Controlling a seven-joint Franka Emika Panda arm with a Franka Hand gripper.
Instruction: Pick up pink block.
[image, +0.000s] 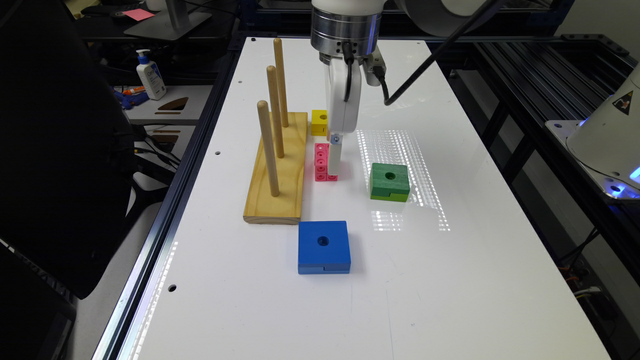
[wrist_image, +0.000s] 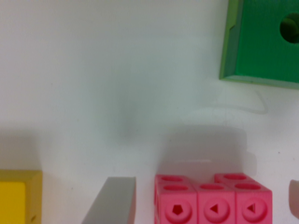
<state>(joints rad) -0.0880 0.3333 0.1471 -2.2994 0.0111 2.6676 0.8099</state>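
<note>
Pink block sits between spread pincer fingers; yellow and green blocks nearby.

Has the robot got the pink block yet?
Not yet. Done: the gripper is down at the pink block. In hand: its fingers sit open on either side of the block, which rests on the white table. Left: squeezing shut and lifting.

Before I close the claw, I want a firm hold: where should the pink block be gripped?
Probably from above, across the length of the pink block. It lies flat as a short row of joined cubes, its short ends facing one finger and another at the picture's edge.
</note>
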